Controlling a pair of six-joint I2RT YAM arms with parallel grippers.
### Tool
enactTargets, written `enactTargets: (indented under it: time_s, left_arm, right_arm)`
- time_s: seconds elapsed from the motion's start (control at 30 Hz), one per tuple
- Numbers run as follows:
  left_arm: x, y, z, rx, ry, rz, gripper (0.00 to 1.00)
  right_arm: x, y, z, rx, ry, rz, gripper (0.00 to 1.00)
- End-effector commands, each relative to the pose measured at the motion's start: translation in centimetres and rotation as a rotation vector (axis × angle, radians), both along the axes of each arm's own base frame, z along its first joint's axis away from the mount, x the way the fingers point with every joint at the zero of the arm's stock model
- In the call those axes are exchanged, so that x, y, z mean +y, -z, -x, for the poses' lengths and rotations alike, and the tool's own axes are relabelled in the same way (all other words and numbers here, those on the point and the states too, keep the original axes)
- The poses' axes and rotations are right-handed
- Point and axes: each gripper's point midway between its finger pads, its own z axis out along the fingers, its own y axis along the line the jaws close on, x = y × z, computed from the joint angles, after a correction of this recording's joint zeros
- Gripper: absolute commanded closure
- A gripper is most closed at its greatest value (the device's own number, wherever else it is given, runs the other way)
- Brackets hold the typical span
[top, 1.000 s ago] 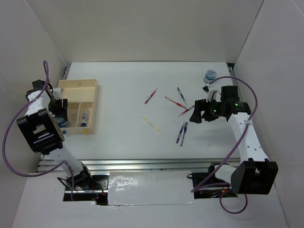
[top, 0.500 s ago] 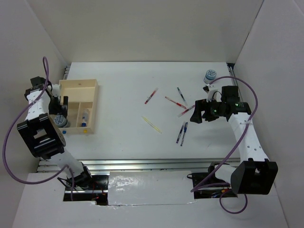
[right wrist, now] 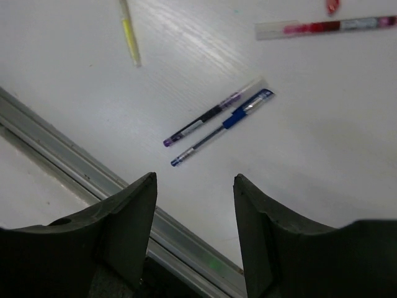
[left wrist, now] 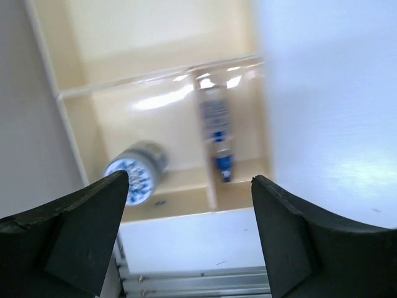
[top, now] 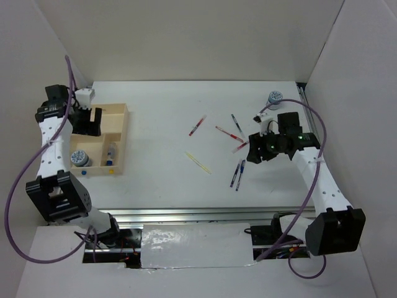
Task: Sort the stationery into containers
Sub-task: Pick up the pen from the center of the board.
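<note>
**Left arm.** The left gripper (top: 89, 122) is hovering over the tray (top: 125, 139), which is sitting at the 9 o'clock side of the table (top: 161, 105). Its jaws are standing wide apart and are holding nothing. In the left wrist view the fingers (left wrist: 68, 230) are framing the tray's near compartments. One roll (top: 79, 158) is lying in the compartment at the tray's 7 o'clock corner. The bottle (top: 111, 152) is lying in the narrow compartment just beside it, toward 5 o'clock. A second roll (top: 275, 98) is standing on the table at 1 o'clock, well apart from the tray.

**Right arm.** The right gripper (top: 253, 151) is hanging over the pens, at 3 o'clock from table centre. Its jaws are standing apart with nothing between them. At 7 o'clock from it, a purple pen (right wrist: 214, 113) and a blue pen (right wrist: 239, 115) are lying side by side, nearly touching. A yellow pen (top: 198, 162) is lying alone near table centre. Red pens (top: 198, 125) and a dark pen (top: 236, 122) are lying scattered between 9 and 10 o'clock from the gripper.
</note>
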Motion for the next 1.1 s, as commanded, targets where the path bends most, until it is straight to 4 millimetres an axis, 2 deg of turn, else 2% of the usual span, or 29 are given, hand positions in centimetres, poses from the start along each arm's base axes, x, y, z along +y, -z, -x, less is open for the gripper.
enactTargets:
  time_s: [0.0,0.07,0.1,0.2,0.23,0.27,0.37,0.43,0.47,0.53,0.57,0.63,0.7,0.73,0.77,0.83,1.07]
  left_arm:
    - [-7.0,-4.6,-0.8,-0.162,0.209,0.067,0.07]
    - [-8.9,-5.8,-0.7,-0.222,0.232,0.106,0.06]
    - [-9.8,-6.0,-1.0,-0.244,0.219,0.132,0.03]
    - [-10.4,-6.9,-1.0,-0.293,0.181,0.165,0.01]
    - [-10.5,-7.2,-1.1,-0.305,0.151,0.188,0.01]
    - [-10.5,-7.7,-1.0,-0.321,0.135,0.197,0.01]
    - [-11.3,-8.4,-0.6,-0.343,0.131,0.256,0.01]
    - [-11.6,-8.8,-0.4,-0.361,0.119,0.282,0.01]
    - [-12.0,-8.7,-0.3,-0.36,0.098,0.32,0.01]
    - [-12.3,-8.9,-0.2,-0.383,0.098,0.335,0.01]
    - [-12.4,-8.6,0.0,-0.379,0.093,0.349,0.01]
    - [-12.6,-8.6,0.1,-0.39,0.096,0.355,0.01]
    - [-12.7,-8.5,0.2,-0.392,0.096,0.36,0.01]
    - [-12.8,-8.5,0.3,-0.39,0.1,0.362,0.01]
    - [-12.9,-8.4,0.3,-0.386,0.101,0.361,0.01]
    - [-12.7,-7.9,0.4,-0.371,0.1,0.354,0.01]
    - [-12.4,-6.8,0.8,-0.355,0.093,0.337,0.01]
  right_arm:
    - [1.7,-0.5,-1.0,-0.101,-0.087,0.102,0.42]
    - [3.6,-0.3,-1.4,-0.11,-0.152,0.118,0.46]
    - [4.6,0.5,-1.6,-0.091,-0.184,0.136,0.5]
    - [6.5,0.7,-3.0,-0.099,-0.214,0.168,0.56]
    - [8.2,1.8,-3.0,-0.059,-0.247,0.173,0.57]
    - [9.4,1.4,-3.6,-0.072,-0.257,0.167,0.57]
    - [13.0,4.1,-3.8,-0.009,-0.307,0.191,0.59]
    - [15.3,4.8,-3.6,-0.009,-0.342,0.2,0.59]
    - [15.9,6.4,-3.5,0.024,-0.354,0.218,0.6]
    - [17.2,7.4,-3.7,0.032,-0.356,0.224,0.6]
    - [17.7,8.8,-3.6,0.055,-0.362,0.24,0.61]
    - [18.3,9.4,-4.3,0.054,-0.346,0.247,0.62]
    - [18.7,11.1,-4.5,0.089,-0.344,0.271,0.62]
    - [19.0,10.9,-5.0,0.083,-0.339,0.275,0.63]
    - [19.1,11.9,-4.9,0.105,-0.336,0.288,0.64]
    - [19.4,12.3,-5.4,0.101,-0.33,0.298,0.64]
    - [20.6,14.5,-4.7,0.125,-0.359,0.337,0.64]
